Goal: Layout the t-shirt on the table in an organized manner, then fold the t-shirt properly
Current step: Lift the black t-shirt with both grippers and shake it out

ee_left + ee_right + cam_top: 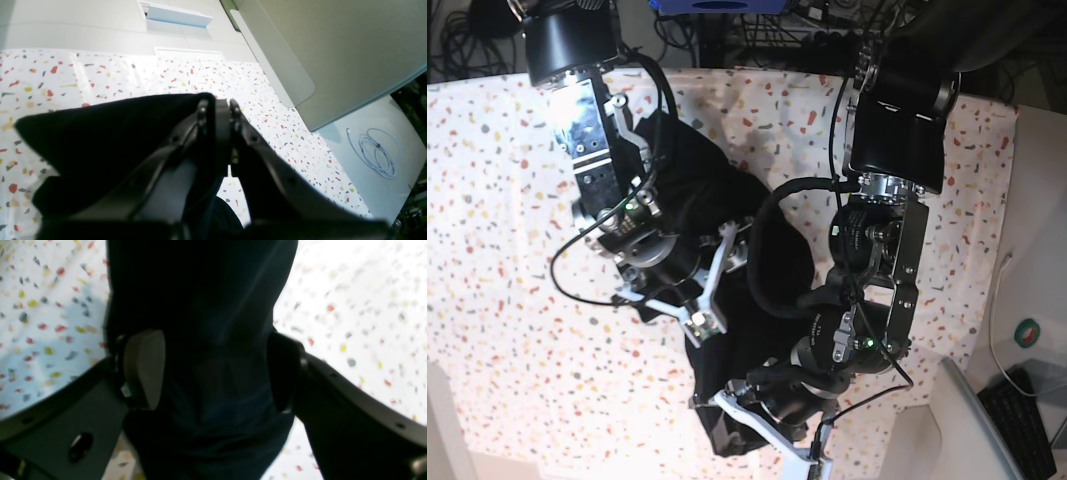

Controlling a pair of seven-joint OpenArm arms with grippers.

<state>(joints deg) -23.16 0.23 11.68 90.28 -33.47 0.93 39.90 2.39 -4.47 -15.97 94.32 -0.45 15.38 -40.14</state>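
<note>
While your left gripper is pinching a fold of the t-shirt, your right gripper is standing spread wide.
Its pads are straddling bunched black cloth lying crumpled mid-table.

No readable text, labels, brands or numbers showed in any view. The round teal sticker on the grey surface at the base view's right edge was too small to read, and the t-shirt showed no legible label.
</note>
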